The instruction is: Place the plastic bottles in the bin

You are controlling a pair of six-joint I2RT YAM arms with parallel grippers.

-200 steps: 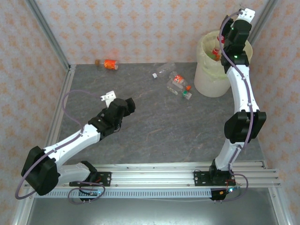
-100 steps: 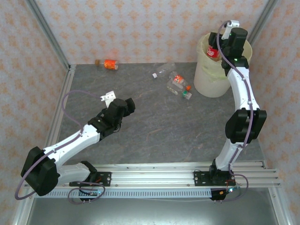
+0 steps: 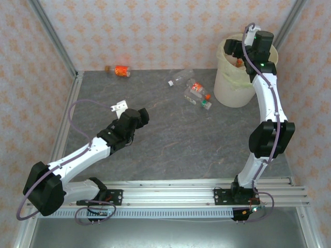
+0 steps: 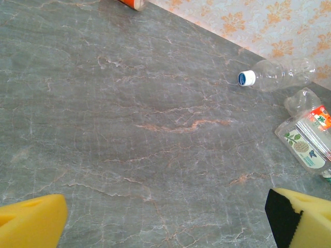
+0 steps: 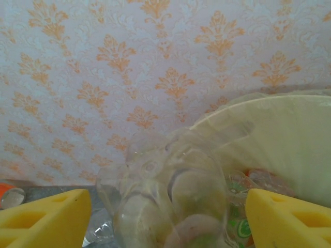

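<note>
My right gripper (image 3: 234,50) hangs over the bin (image 3: 231,92), a pale cream bucket with a yellowish liner. In the right wrist view its yellow fingers (image 5: 44,219) stand wide apart, and a clear plastic bottle (image 5: 170,201) sits blurred between them with a gap on each side. More bottles (image 5: 240,206) lie inside the bin (image 5: 279,129). On the table lie an orange-labelled bottle (image 3: 122,71), a clear one (image 3: 178,80) and two crushed ones (image 3: 196,93). My left gripper (image 3: 140,117) is open over bare table, well short of them.
The left wrist view shows the clear blue-capped bottle (image 4: 274,75), a crushed labelled one (image 4: 305,144) and the orange one (image 4: 132,4) at the top edge. Patterned walls and metal posts (image 3: 54,39) close the table. A rail (image 3: 207,191) runs along the near edge.
My right gripper came down over the bin with a red-labelled bottle and opened; the bottle has left its fingers. The left arm has not moved.
</note>
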